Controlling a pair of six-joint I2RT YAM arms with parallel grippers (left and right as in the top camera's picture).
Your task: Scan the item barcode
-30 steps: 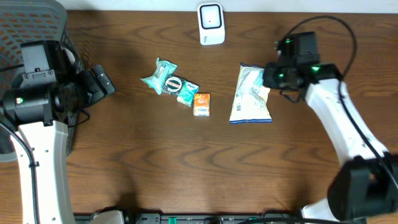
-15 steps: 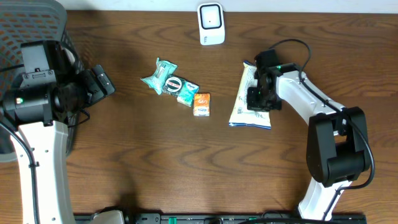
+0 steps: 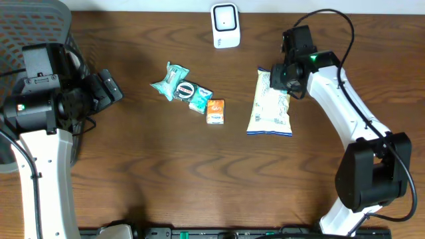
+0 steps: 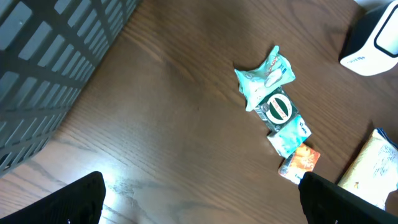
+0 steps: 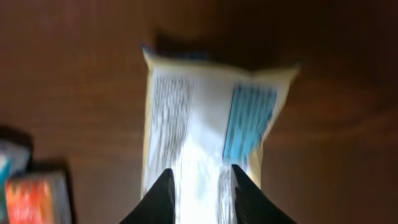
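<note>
Overhead view gives you a dark wood-grain worktop (image 3: 166,172) with a pale strip showing past its far edge. The white barcode scanner (image 3: 225,25) stands at that far edge, near the middle. The snack bag (image 3: 269,109), white and yellow with blue print, lies flat on the worktop right of centre, apart from the scanner.

Your right claw (image 3: 284,76) sits at the bag's far end. On the right wrist view its fingers (image 5: 160,198) stand a little apart with the blurred bag showing in the gap, and you cannot tell whether they pinch it.

Your left claw (image 4: 202,196) hangs with its fingers wide apart and nothing between them, beside the grey mesh basket (image 3: 30,23) at the left.

Between the arms lie a crumpled teal wrapper (image 3: 170,79), a teal packet with a round label (image 3: 192,93) and a small orange packet (image 3: 215,111), in a close row.
</note>
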